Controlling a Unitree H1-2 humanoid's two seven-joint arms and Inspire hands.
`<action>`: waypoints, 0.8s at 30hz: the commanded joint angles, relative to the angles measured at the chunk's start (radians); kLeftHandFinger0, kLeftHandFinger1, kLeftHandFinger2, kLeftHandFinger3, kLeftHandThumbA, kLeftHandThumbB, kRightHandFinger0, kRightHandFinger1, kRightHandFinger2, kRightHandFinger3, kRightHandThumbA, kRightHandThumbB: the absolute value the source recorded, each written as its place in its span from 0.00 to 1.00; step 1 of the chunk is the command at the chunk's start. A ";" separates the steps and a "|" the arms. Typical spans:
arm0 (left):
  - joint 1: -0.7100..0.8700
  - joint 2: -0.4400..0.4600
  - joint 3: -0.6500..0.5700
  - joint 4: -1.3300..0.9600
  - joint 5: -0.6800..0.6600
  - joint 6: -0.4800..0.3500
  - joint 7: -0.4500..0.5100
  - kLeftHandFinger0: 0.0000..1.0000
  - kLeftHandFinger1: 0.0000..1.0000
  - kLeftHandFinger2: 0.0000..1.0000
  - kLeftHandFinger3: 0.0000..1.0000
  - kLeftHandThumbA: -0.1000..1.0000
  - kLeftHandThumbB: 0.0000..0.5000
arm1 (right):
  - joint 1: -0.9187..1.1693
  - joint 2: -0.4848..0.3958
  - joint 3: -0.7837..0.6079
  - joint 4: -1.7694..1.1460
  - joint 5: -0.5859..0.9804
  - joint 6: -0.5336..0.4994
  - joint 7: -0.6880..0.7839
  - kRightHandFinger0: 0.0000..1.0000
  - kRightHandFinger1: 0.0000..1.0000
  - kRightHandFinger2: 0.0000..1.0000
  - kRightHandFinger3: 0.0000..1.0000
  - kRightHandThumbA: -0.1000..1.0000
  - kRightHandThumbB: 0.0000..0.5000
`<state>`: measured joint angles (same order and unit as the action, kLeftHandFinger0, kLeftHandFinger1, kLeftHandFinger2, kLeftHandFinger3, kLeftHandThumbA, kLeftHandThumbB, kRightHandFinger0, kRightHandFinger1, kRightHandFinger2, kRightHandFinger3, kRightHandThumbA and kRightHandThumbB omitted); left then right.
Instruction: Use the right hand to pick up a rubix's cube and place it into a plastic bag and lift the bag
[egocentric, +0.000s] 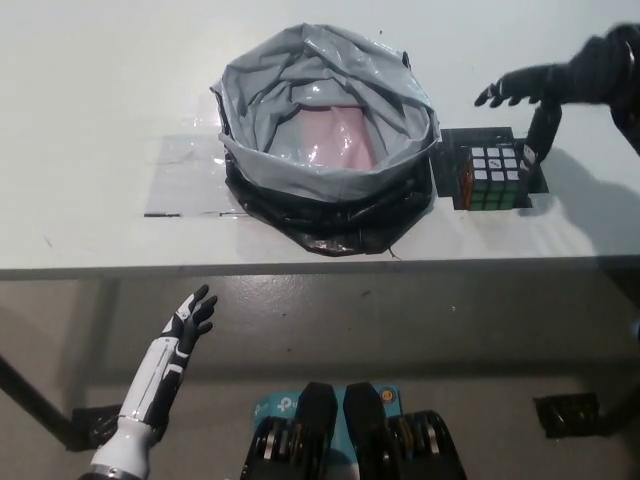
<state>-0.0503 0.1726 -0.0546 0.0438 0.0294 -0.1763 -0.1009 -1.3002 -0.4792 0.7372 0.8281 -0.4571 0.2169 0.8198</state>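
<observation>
A Rubik's cube (492, 177) sits on a black square mat (537, 176) on the white table, just right of the bag. The grey plastic bag (328, 140) stands open, its mouth rolled down, with a pink sheet visible inside. My black right hand (555, 92) hovers open above and slightly behind the cube, its fingers spread and one reaching down toward the cube's right edge. My white left hand (190, 320) rests open below the table's front edge at the lower left.
The table's front edge (320, 268) runs across the middle of the picture. A clear taped sheet (185, 178) lies flat to the left of the bag. Floor shows below the table.
</observation>
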 joint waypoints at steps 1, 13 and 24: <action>-0.003 0.012 -0.004 -0.034 -0.014 -0.030 -0.027 1.00 1.00 1.00 1.00 1.00 0.47 | -0.089 0.004 0.006 0.051 -0.062 -0.027 0.038 1.00 1.00 1.00 1.00 1.00 1.00; -0.002 0.013 -0.005 -0.038 -0.005 -0.032 -0.030 1.00 1.00 1.00 1.00 1.00 0.49 | -0.108 0.073 -0.012 0.231 -0.081 -0.097 -0.031 1.00 1.00 1.00 1.00 0.99 1.00; -0.006 0.017 -0.004 -0.038 0.000 -0.037 -0.038 1.00 1.00 1.00 1.00 1.00 0.47 | -0.112 0.114 -0.010 0.317 -0.108 -0.157 -0.036 1.00 1.00 1.00 1.00 1.00 1.00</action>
<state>-0.0497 0.1738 -0.0575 0.0383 0.0305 -0.1785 -0.1238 -1.3265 -0.3616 0.7409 1.1335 -0.5336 0.1108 0.8243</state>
